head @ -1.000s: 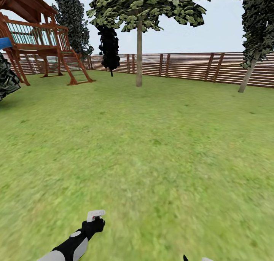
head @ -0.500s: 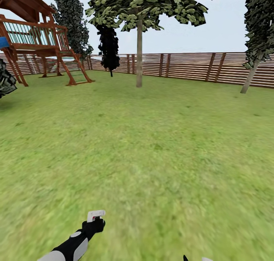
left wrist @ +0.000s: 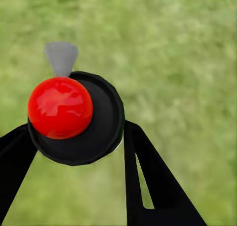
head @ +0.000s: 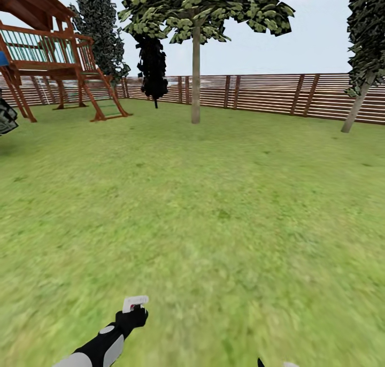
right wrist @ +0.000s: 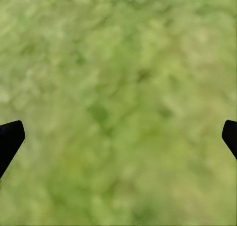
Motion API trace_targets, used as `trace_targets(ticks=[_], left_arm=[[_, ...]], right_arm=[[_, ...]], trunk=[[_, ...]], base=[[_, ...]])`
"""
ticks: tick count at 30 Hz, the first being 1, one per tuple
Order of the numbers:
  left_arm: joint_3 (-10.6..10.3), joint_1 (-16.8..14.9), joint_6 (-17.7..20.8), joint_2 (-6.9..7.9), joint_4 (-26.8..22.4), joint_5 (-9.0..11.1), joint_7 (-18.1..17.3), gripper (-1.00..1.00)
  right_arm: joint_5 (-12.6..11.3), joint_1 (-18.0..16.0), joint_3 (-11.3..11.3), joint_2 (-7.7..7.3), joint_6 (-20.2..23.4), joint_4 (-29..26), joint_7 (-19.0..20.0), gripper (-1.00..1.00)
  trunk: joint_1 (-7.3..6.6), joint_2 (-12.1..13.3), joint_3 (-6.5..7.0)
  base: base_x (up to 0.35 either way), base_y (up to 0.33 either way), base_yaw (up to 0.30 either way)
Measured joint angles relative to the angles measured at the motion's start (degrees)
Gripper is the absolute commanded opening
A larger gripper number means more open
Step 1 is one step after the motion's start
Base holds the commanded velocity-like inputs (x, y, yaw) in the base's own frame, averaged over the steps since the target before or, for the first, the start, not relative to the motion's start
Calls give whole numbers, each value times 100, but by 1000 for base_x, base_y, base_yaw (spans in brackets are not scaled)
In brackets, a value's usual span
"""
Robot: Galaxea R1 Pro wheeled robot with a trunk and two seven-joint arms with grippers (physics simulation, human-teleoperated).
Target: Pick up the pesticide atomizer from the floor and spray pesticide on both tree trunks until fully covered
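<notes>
My left gripper [head: 132,318] is low at the near left of the head view, shut on the pesticide atomizer [head: 135,303], whose white top with a red mark sticks up above the black fingers. In the left wrist view the atomizer [left wrist: 98,132] is a black round body with a red ball and a grey nozzle, held between the two fingers [left wrist: 148,176] over grass. My right gripper [right wrist: 118,132] is open above bare grass. A tree [head: 203,3] with a straight pale trunk [head: 195,78] stands far ahead by the fence. Another tree's leaning trunk [head: 355,107] is at the far right.
A green lawn [head: 224,196] stretches ahead to a brown slatted fence [head: 267,91]. At the back left stands a wooden play tower with a ladder [head: 59,56]. Dark-leaved thin trees [head: 152,67] stand near the fence behind it.
The whole head view has shifted a little: the play tower slid left and the lawn drew nearer, so the camera moved. Both arms keep their places in the picture.
</notes>
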Motion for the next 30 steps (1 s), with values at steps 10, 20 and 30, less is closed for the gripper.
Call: trace_targets(ticks=[10, 20, 30], left_arm=[[0, 0, 0, 0, 0, -4, 0, -100], [9, 0, 0, 9, 0, -2, 0, -100], [9, 0, 0, 9, 0, 0, 0, -100]], right_arm=[[0, 0, 0, 0, 0, 0, -5, 100], [0, 0, 0, 0, 0, 0, -3, 100], [0, 0, 0, 0, 0, 0, -4, 100]], trunk=[[0, 0, 0], [0, 0, 0], [0, 0, 0]], base=[[337, 0, 0], [337, 0, 0], [337, 0, 0]])
